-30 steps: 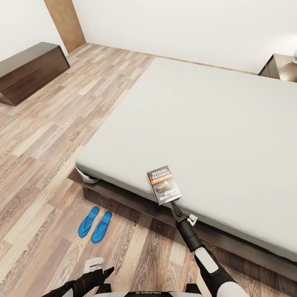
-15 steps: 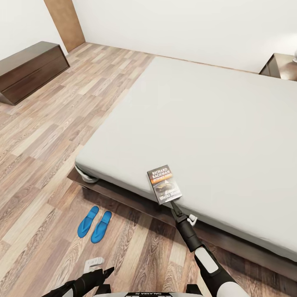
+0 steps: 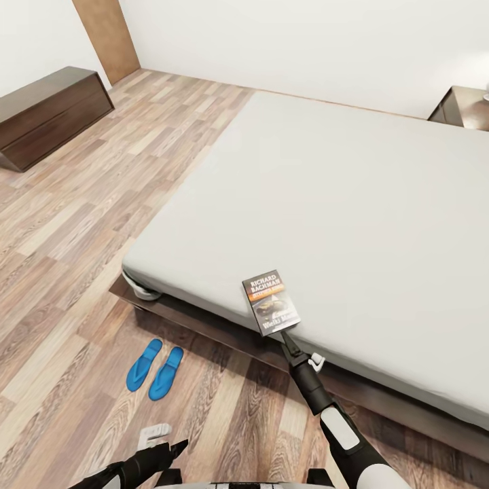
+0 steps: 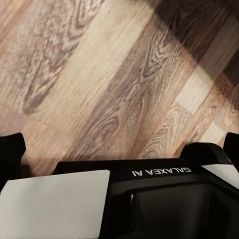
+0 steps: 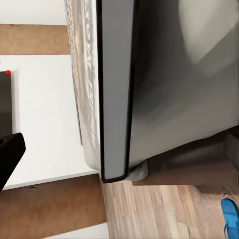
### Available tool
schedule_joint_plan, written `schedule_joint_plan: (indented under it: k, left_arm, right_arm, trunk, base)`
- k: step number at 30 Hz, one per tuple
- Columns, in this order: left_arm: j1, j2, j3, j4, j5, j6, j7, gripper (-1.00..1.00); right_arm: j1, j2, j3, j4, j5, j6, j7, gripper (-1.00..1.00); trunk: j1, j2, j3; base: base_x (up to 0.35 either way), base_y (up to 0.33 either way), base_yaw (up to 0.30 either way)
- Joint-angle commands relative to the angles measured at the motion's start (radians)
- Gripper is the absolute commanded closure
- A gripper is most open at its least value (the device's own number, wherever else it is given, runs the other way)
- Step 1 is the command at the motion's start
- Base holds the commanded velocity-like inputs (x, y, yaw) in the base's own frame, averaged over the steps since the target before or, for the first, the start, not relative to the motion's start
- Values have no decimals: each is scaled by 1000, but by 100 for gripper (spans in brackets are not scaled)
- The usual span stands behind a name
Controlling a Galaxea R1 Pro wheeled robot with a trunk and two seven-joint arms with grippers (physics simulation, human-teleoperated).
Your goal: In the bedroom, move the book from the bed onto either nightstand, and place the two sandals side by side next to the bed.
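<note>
The book [image 3: 270, 301], dark with an orange band, hangs at the near edge of the bed [image 3: 353, 197], just over the grey mattress. My right gripper [image 3: 284, 335] is shut on its lower edge. In the right wrist view the book [image 5: 114, 89] is edge-on and very close, with one black finger [image 5: 7, 154] beside it. The two blue sandals [image 3: 145, 365] [image 3: 167, 373] lie side by side on the floor by the bed's near corner; one sandal [image 5: 230, 219] also shows past the book. My left gripper [image 3: 178, 447] hovers low over the floor, its fingers [image 4: 10, 154] spread open and empty. A nightstand [image 3: 468, 107] stands at the far right.
A long low dark cabinet [image 3: 47, 115] stands against the left wall, with a wooden door [image 3: 109, 37] beyond it. Wood-plank floor [image 3: 81, 224] stretches left of the bed. My base [image 4: 164, 199] sits under the left gripper.
The whole view has shifted slightly, so the bed and sandals sit a little differently in the picture. The right gripper still holds the book in the same pose; the left arm has not moved.
</note>
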Motion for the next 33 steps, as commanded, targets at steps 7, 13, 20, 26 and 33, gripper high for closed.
schedule_joint_plan:
  k: [7,13,20,26,33]
  left_arm:
    - [-1,0,6,1,-11,-7,-1,-100]
    - [0,0,6,1,-11,-7,-1,-100]
    - [0,0,6,1,-11,-7,-1,-100]
    - [0,0,6,1,-11,-7,-1,-100]
    - [-1,0,6,1,-11,-7,-1,-100]
  right_arm:
    - [0,1,-4,1,-5,9,4,-100]
    - [0,1,-4,1,-5,9,4,-100]
    - [0,1,-4,1,-5,9,5,-100]
    - [0,1,-4,1,-5,9,4,-100]
    - [0,1,-4,1,-4,9,4,-100]
  trunk:
    - [12,-21,-10]
    - [12,-21,-10]
    - [12,-21,-10]
    - [12,-21,-10]
    - [12,-21,-10]
  base:
    - [0,0,0]
    - [0,0,0]
    - [0,77,0]
    - [0,80,0]
    - [0,11,0]
